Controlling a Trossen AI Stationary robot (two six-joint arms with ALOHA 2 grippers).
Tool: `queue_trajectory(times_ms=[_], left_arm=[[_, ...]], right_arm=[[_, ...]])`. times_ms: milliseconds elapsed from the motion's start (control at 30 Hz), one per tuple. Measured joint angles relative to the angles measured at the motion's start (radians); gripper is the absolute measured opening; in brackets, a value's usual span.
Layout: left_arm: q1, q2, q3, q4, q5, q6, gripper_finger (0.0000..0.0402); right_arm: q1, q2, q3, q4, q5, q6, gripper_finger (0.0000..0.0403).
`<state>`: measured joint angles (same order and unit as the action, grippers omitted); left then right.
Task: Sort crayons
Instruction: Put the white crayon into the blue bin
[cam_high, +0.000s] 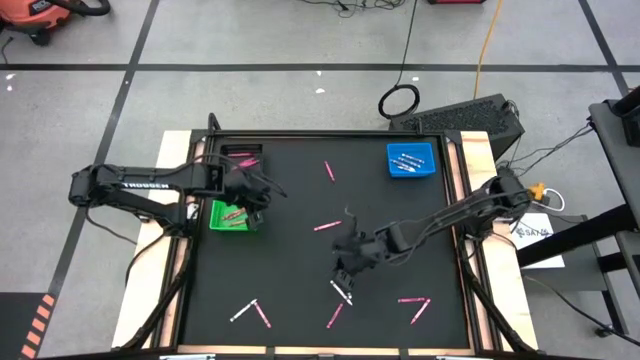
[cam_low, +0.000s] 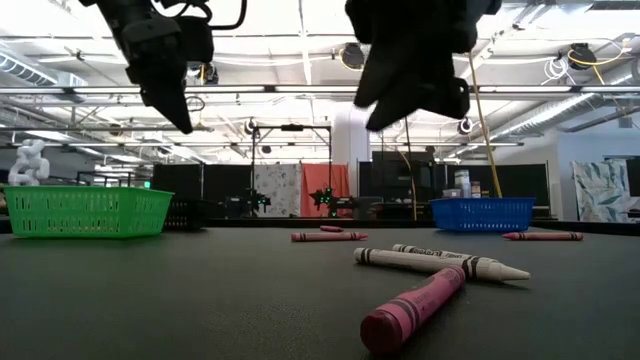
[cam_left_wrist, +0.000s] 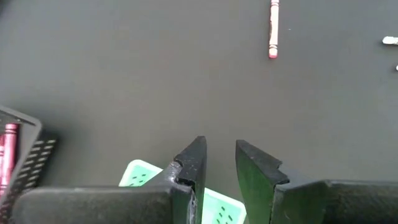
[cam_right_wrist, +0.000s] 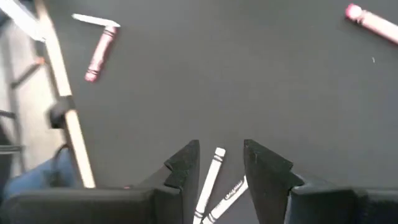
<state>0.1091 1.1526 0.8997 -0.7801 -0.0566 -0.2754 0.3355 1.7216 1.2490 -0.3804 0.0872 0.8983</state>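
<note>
Pink and white crayons lie scattered flat on the black table top (cam_high: 290, 260). My right gripper (cam_high: 347, 272) hangs open above two white crayons (cam_right_wrist: 211, 180) near the table's middle; in the right wrist view they show between and below its fingers, untouched. In the low view the gripper (cam_low: 410, 105) is well clear of the table. My left gripper (cam_left_wrist: 219, 146) is open and empty, up in the air by the green tray (cam_high: 232, 215), which holds a few crayons. A pink crayon (cam_left_wrist: 273, 28) lies farther out from it.
A black tray (cam_high: 243, 155) with pink crayons stands at the far left, a blue tray (cam_high: 411, 160) with white crayons at the far right. Loose crayons lie near the front edge (cam_high: 250, 313), (cam_high: 335, 316), (cam_high: 414, 303) and farther back (cam_high: 328, 171), (cam_high: 327, 226).
</note>
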Motion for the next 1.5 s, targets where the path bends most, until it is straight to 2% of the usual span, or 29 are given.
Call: queue_trajectory(times_ms=[200, 467, 733, 1500], left_arm=[[-0.037, 0.000, 0.000, 0.000, 0.000, -0.008, 0.0084], [-0.072, 0.000, 0.000, 0.000, -0.001, -0.007, 0.0084], [-0.086, 0.000, 0.000, 0.004, -0.008, -0.007, 0.0084], [-0.086, 0.000, 0.000, 0.003, -0.013, -0.007, 0.0084]], right_arm=[[0.028, 0.124, 0.115, -0.117, 0.021, 0.085, 0.0110], [0.059, 0.204, 0.123, -0.179, 0.021, 0.215, 0.0110], [0.069, 0.258, 0.123, -0.205, 0.023, 0.273, 0.0110], [0.118, 0.270, 0.123, -0.302, 0.082, 0.400, 0.0109]])
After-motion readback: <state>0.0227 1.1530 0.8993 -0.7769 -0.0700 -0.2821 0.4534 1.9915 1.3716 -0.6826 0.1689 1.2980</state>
